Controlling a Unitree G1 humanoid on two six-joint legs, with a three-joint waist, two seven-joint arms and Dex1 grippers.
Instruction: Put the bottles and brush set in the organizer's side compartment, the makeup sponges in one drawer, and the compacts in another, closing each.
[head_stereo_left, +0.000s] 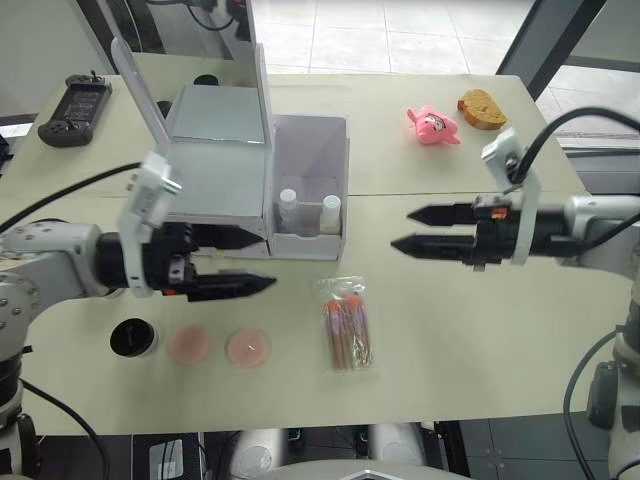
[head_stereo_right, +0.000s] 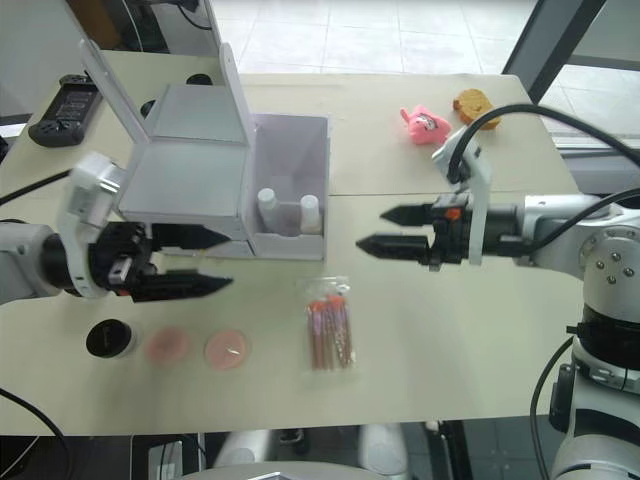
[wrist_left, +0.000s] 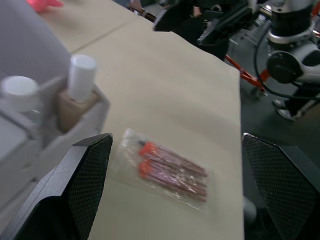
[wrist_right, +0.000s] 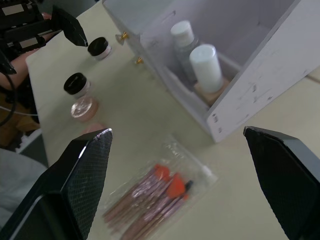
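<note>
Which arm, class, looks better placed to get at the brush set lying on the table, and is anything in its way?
Probably the right gripper: it is open, and bare table lies between it and the brush set. The left gripper, also open, looks about as free.

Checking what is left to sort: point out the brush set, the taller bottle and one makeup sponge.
brush set (head_stereo_left: 347, 334), left eye view, middle of the clear packet.
taller bottle (wrist_right: 206, 67), right wrist view, its white cap.
makeup sponge (head_stereo_left: 248, 348), left eye view, centre of the disc.
</note>
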